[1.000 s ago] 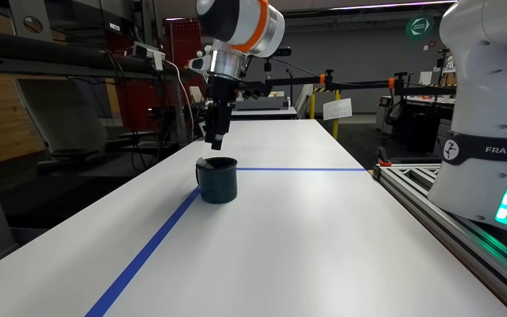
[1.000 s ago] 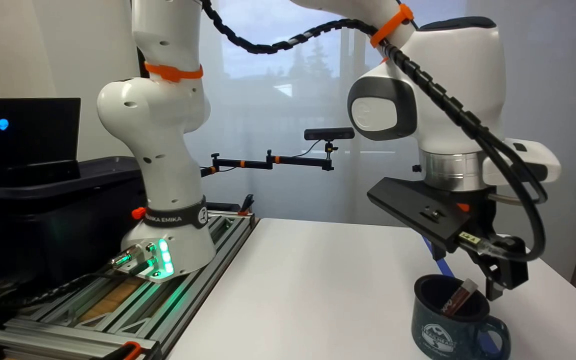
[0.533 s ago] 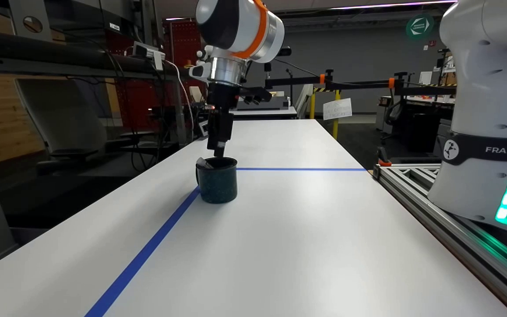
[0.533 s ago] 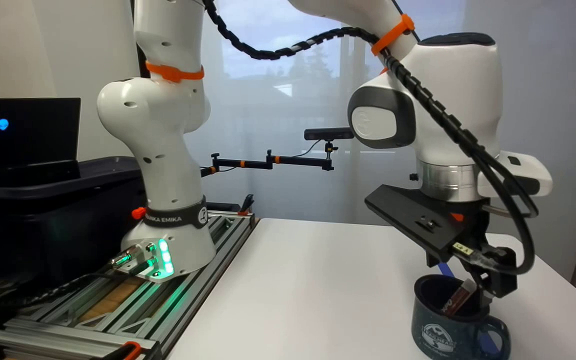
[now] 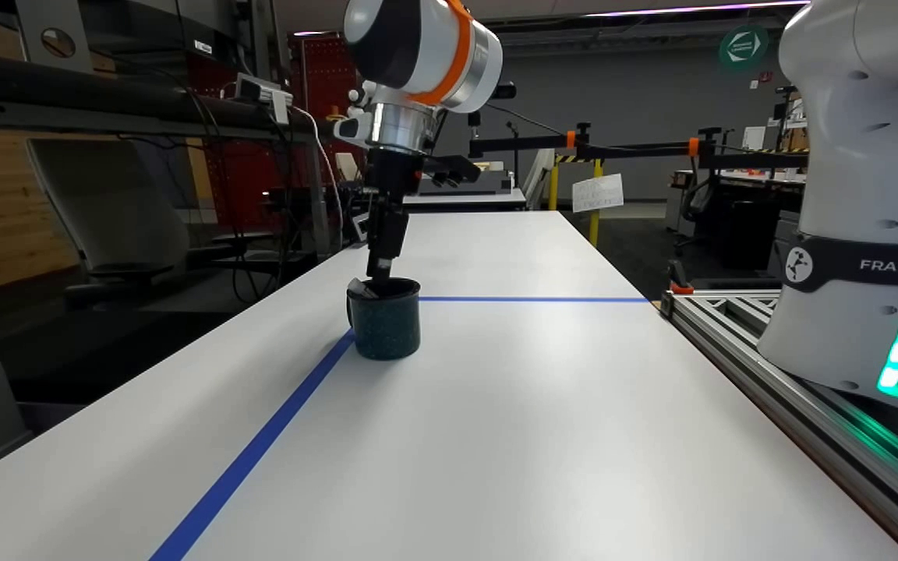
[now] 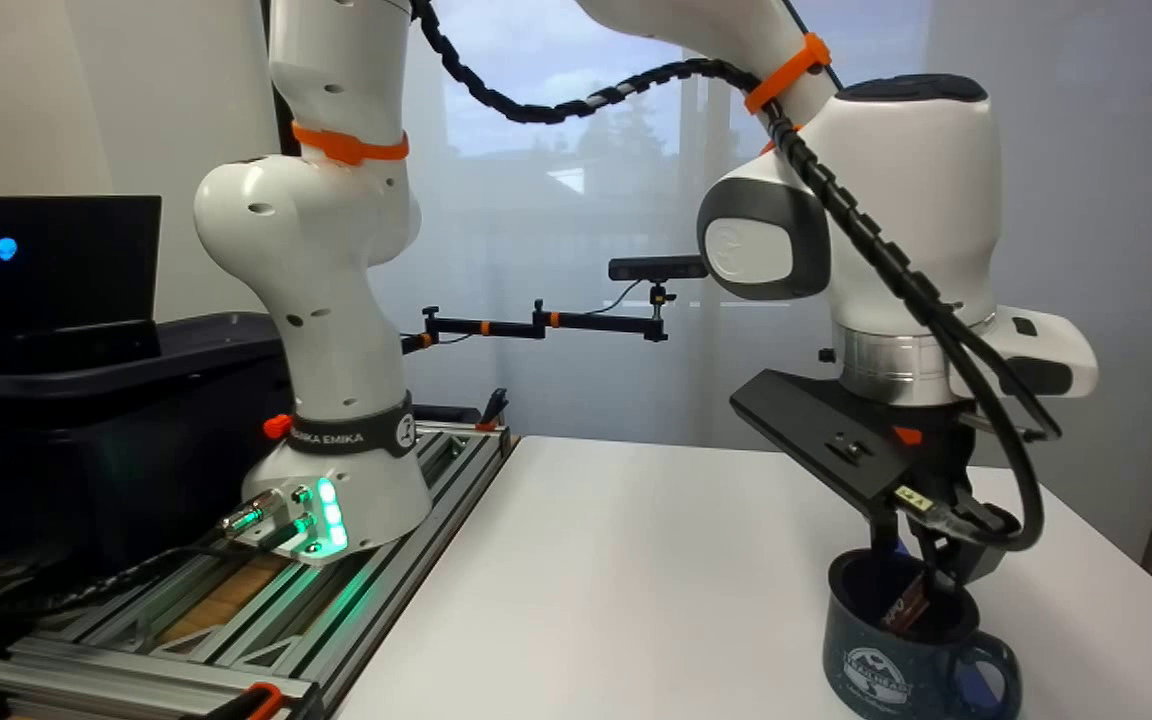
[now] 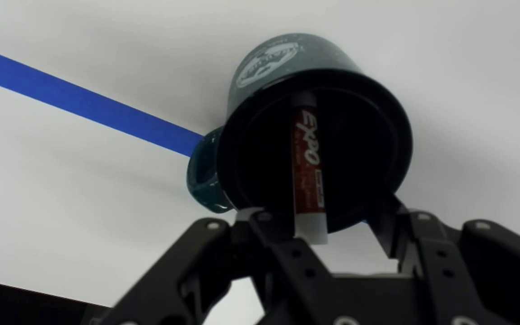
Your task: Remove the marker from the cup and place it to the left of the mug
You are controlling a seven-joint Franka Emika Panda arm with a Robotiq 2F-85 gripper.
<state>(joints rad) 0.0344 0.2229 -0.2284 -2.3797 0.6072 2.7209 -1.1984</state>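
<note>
Two steps, lifting out and setting down, look undone: in an exterior view the marker [image 5: 362, 289] rests in the mug [image 5: 385, 327], pale end at the rim. In an exterior view, its reddish barrel [image 6: 905, 605] slants inside the mug, the jaws covering its tip. The wrist view shows the jaws spread well apart, that pale end between them, apparently ungripped; the long axis leans from deep on the printed logo [image 7: 267, 65] side up over the mug's opposite rim, pale end uppermost.
</note>
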